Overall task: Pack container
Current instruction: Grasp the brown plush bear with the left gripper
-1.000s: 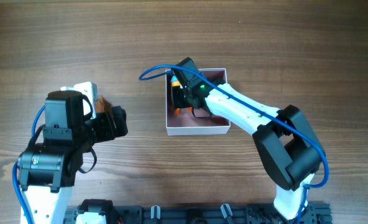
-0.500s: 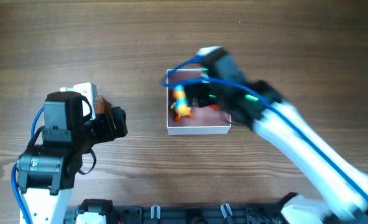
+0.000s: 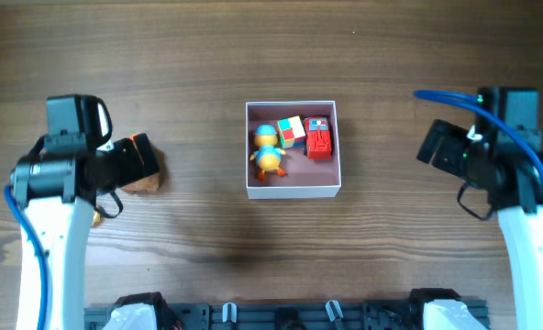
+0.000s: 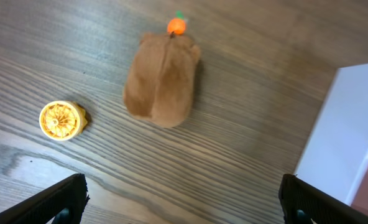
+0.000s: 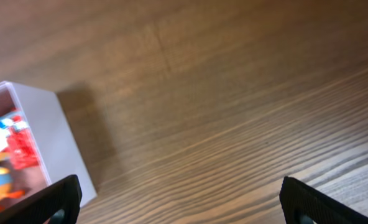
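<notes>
Holding three toys (image 3: 291, 131), the container (image 3: 293, 192) sits between the left gripper (image 4: 185, 202) and right gripper (image 5: 181, 202), both spread wide

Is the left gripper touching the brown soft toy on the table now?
Apart. In the left wrist view the left gripper is open, and a strip of table shows between its fingertips and the brown soft toy.

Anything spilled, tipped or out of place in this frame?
Nothing spilled or damaged. The white-walled square container sits flat; only a brown plush toy and a small yellow ridged disc lie outside it, unpacked.
</notes>
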`<state>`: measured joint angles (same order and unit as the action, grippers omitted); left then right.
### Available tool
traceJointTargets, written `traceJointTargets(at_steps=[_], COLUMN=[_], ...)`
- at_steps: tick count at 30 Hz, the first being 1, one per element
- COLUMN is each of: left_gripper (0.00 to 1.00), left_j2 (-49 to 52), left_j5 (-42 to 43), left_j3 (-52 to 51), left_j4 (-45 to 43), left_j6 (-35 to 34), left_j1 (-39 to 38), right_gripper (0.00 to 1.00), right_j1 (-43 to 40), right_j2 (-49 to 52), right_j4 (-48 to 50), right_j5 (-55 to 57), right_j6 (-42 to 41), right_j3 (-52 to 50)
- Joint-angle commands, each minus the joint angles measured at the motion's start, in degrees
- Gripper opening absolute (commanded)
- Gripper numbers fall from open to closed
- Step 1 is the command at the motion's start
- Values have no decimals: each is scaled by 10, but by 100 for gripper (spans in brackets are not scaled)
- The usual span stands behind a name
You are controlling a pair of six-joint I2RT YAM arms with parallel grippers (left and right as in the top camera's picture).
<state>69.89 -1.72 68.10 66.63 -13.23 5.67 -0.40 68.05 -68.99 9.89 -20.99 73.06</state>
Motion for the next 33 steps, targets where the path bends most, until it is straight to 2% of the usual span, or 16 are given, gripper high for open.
traceJointTargets(at_steps=[1, 6, 12, 16, 17, 20, 22, 24, 27, 31, 33], left_gripper=[100, 100, 100, 100, 96, 56, 43, 15, 4, 4, 4], left_j2=[58, 188, 325, 358, 358, 358, 358, 358, 354, 297, 232], left_j5=[-12, -7, -7, -7, -7, -7, -7, -7, 17, 19, 19], left_j3=[4, 4, 4, 4, 4, 4, 4, 4, 7, 41, 63], left_j4=[-15, -48, -78, -80, -80, -73, -71, -70, -68, -46, -37], left_j6=[-3, 30, 38, 38, 38, 38, 38, 38, 38, 38, 38], left_j1=[17, 40, 40, 40, 40, 40, 40, 40, 40, 17, -19], right_gripper=[100, 100, 100, 100, 100, 100, 100, 100, 100, 100, 100], right_j1=[-3, -3, -3, -3, -3, -3, -3, -3, -3, -3, -3], right_j2=[56, 133, 137, 137, 137, 137, 137, 137, 137, 137, 137], right_j4=[9, 13, 13, 13, 13, 13, 13, 13, 13, 13, 13], right_j5=[-21, -25, -25, -25, -25, -25, -25, -25, -25, -25, -24], right_j6=[15, 15, 15, 16, 16, 16, 15, 15, 16, 16, 16], right_j3=[-31, -34, -34, -34, -34, -34, -34, -34, -34, -34, -34])
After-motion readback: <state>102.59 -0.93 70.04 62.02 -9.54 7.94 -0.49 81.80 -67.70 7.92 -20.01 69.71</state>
